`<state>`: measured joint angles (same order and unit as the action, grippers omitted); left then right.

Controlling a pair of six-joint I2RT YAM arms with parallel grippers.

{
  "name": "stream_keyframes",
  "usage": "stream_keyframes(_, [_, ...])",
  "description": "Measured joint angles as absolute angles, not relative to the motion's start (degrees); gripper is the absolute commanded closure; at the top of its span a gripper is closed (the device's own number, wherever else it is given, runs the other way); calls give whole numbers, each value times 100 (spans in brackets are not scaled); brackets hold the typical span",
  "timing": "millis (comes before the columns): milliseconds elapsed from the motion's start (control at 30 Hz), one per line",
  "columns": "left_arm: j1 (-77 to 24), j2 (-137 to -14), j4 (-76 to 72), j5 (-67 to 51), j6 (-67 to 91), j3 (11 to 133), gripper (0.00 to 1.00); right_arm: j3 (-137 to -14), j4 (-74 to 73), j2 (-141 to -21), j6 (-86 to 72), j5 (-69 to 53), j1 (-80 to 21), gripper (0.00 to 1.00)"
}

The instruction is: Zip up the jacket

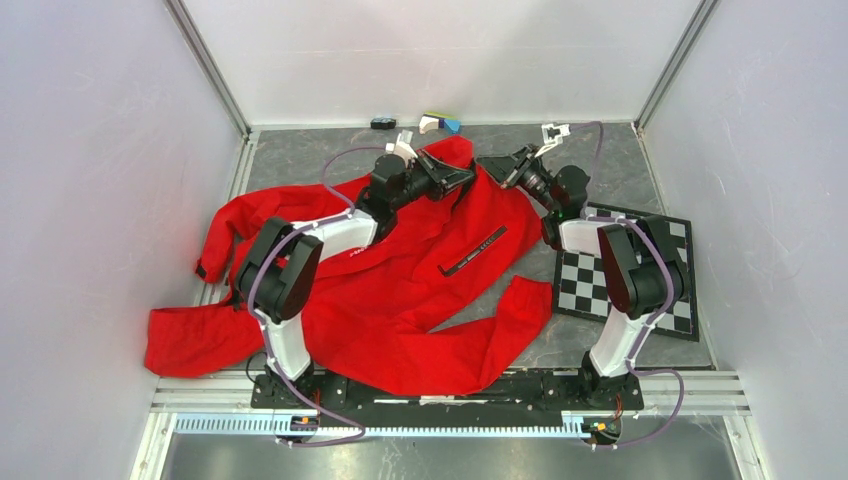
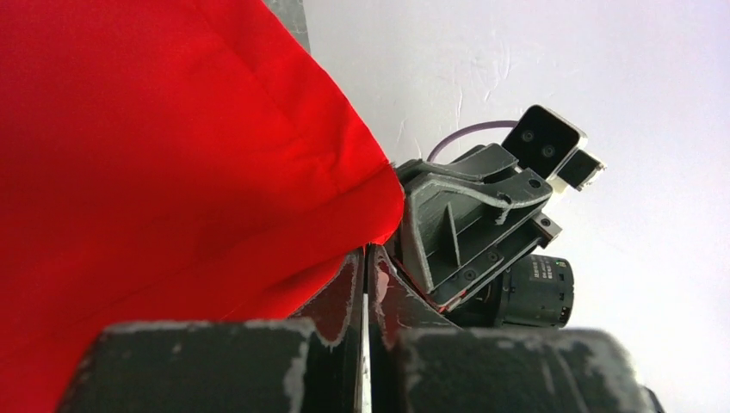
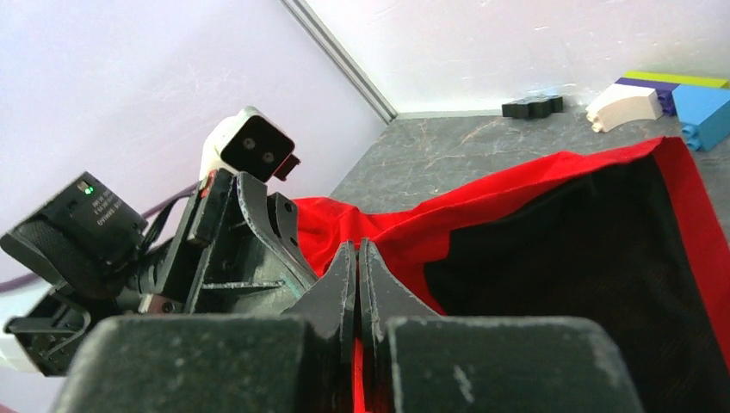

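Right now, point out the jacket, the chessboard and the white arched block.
jacket (image 1: 400,300), top view, red front panel.
chessboard (image 1: 581,286), top view, left-hand squares.
white arched block (image 3: 621,105), right wrist view, curved top.

Left gripper (image 2: 367,254), right gripper (image 3: 356,249) closed, tips facing.

Table (image 1: 300,165): grey marbled top. Red jacket (image 1: 400,290) is spread over centre and left, with fabric running out to 8, 10 and 4 o'clock. Checkerboard (image 1: 590,285) lies flat at 3 o'clock, its left edge just beside the jacket's 4 o'clock end. Far edge, 12 o'clock: small black piece (image 1: 383,123), and near it a white block (image 1: 430,123) touching a blue block (image 1: 451,126).
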<state>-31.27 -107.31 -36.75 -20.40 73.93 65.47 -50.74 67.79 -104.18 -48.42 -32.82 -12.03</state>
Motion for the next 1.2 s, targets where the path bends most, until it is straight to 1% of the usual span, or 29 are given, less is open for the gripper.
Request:
stream_keyframes(367, [-3411, -10619, -3404, -1798, 6493, 6302, 98, -4497, 7384, -10344, -5920, -2679, -1096, 100])
stream_keyframes(500, [-3417, -10619, -3124, -1977, 6381, 6187, 98, -4447, 7481, -10200, -5695, -2711, -952, 100])
stream_keyframes(767, [-3409, -10565, -2418, -2305, 6171, 6558, 98, -4097, 7107, -9671, -4969, -2707, -814, 100])
stream_keyframes(833, [-3411, -10422, -2053, -2224, 5900, 6571, 98, -4108, 6845, -9664, -4882, -2687, -773, 100])
stream_keyframes(933, [-3400, -10090, -1131, -1769, 5238, 6589, 98, -4112, 6512, -9664, -4856, -2416, -694, 100])
stream_keyframes(1200, [-3260, -9424, 958, -880, 3793, 6355, 98, -4121, 6466, -9664, -5046, -1369, -403, 99])
